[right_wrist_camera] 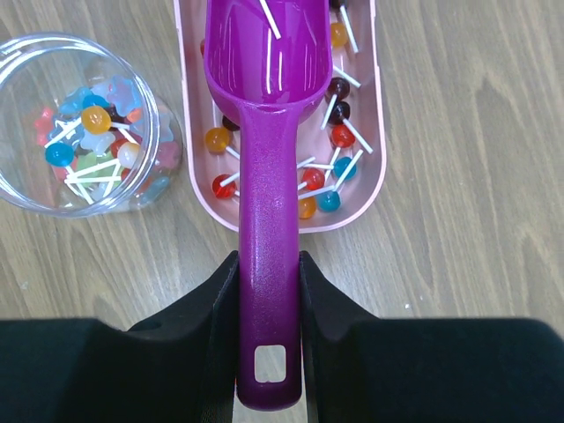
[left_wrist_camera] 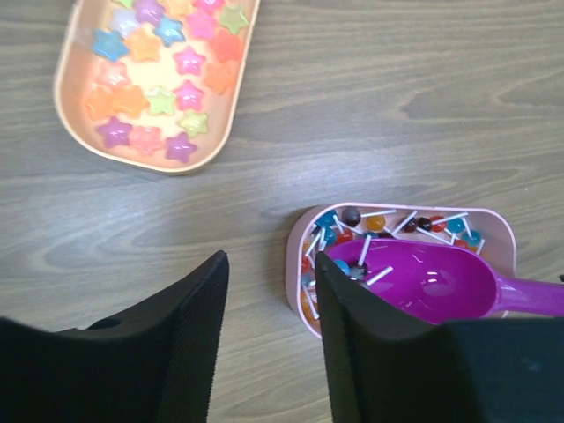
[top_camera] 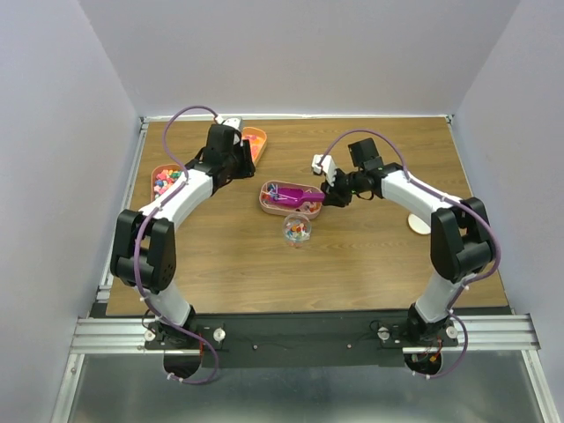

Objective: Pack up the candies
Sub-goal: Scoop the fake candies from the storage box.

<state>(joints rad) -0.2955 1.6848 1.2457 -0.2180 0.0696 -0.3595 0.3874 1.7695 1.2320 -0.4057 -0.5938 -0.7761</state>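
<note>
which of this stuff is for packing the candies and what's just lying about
for the job: candies in the pink tray, magenta scoop in the right gripper, clear jar
not in use now: star tray, white disc, left gripper (open, empty)

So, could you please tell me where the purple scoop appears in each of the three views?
Top external: the scoop is at the centre, lying in the pink tray, handle toward the right gripper.
Left wrist: lower right, bowl over the tray, handle leaving the right edge.
Right wrist: centre, handle clamped by the right gripper, bowl over the tray.
Shared landmark: the pink tray of lollipops.
</note>
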